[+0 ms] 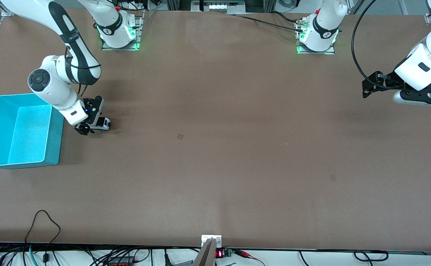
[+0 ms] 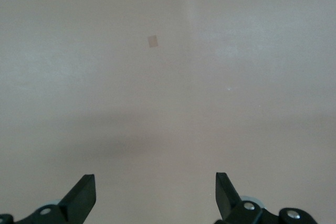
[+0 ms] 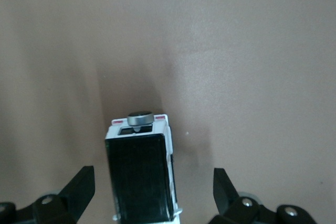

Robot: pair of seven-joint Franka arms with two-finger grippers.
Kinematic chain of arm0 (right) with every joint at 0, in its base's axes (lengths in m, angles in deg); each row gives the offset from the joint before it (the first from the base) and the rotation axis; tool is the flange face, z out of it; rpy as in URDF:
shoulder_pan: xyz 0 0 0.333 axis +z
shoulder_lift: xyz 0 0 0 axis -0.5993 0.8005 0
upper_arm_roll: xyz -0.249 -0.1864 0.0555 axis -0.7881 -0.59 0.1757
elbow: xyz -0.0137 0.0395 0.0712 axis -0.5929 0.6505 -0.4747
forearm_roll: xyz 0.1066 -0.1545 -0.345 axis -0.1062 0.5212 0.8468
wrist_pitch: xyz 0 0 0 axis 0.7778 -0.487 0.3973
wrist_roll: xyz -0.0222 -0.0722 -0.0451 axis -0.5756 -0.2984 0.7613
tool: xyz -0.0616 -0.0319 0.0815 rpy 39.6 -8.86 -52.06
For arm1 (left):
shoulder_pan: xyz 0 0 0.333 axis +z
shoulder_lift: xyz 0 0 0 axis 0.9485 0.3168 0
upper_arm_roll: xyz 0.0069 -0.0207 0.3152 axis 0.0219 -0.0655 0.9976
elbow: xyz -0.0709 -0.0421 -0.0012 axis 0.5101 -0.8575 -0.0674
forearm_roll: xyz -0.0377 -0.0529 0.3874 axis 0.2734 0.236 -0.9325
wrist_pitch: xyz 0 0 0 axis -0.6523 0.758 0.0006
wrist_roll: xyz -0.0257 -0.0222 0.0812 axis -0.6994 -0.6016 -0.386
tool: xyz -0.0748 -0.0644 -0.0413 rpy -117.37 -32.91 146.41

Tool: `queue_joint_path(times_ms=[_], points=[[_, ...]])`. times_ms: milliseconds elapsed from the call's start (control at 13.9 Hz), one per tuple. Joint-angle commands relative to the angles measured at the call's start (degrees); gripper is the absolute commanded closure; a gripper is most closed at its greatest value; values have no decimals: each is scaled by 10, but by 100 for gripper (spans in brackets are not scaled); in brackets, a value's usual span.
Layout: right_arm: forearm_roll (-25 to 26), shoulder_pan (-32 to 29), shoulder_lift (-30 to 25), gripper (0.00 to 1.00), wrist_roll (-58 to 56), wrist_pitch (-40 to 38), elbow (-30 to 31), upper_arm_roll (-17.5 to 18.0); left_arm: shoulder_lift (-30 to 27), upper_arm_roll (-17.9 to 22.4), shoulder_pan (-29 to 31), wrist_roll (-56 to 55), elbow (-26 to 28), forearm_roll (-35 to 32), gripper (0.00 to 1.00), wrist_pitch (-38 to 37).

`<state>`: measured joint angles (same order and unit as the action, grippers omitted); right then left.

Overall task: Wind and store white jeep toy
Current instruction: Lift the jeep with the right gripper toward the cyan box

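Hovering low at the left of the frame, the right gripper point(image 1: 92, 123) straddles the tiny white jeep toy with its black ribbed roof point(image 1: 102, 124), fingers spread and not yet touching it. That toy sits on the brown table point(image 1: 215, 147), just beside the turquoise plastic bin point(image 1: 54, 142). A good grasp should close squarely across its sides, I'd say. Waiting at the upper right, the left gripper point(image 1: 365, 88) hangs released.

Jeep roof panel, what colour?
Black, ribbed, on the white jeep toy; right wrist view shows it best.

No readable text, red digits on small display point(image 1: 219, 253) at table edge illegible
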<state>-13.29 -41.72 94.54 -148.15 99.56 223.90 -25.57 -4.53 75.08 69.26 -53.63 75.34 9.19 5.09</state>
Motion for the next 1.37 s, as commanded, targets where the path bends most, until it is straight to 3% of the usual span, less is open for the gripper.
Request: queue_joint_path(times_ms=[0,72,144,288,432,504,1080,1296], points=[[5,-21,14,0,-28,32,8,5,-11,0,-2,-1,6,5,0,-6],[5,-22,19,0,-28,32,10,5,-11,0,-2,5,6,5,0,-7],[5,-22,20,13,-31,32,11,5,-11,0,-2,5,6,6,0,-7],[5,-21,21,62,-31,29,12,5,-11,1,-2,5,6,6,0,-7],[5,-23,22,96,-30,28,12,5,-11,1,-2,4,6,6,0,-11],[5,-23,22,100,-29,27,12,5,-11,1,-2,4,6,6,0,-11],[-2,-22,-21,100,-6,11,-33,8,-12,1,-2,1,6,6,0,-24],[-4,-25,-33,100,45,-58,-86,3,-12,1,-2,1,5,6,0,-23]])
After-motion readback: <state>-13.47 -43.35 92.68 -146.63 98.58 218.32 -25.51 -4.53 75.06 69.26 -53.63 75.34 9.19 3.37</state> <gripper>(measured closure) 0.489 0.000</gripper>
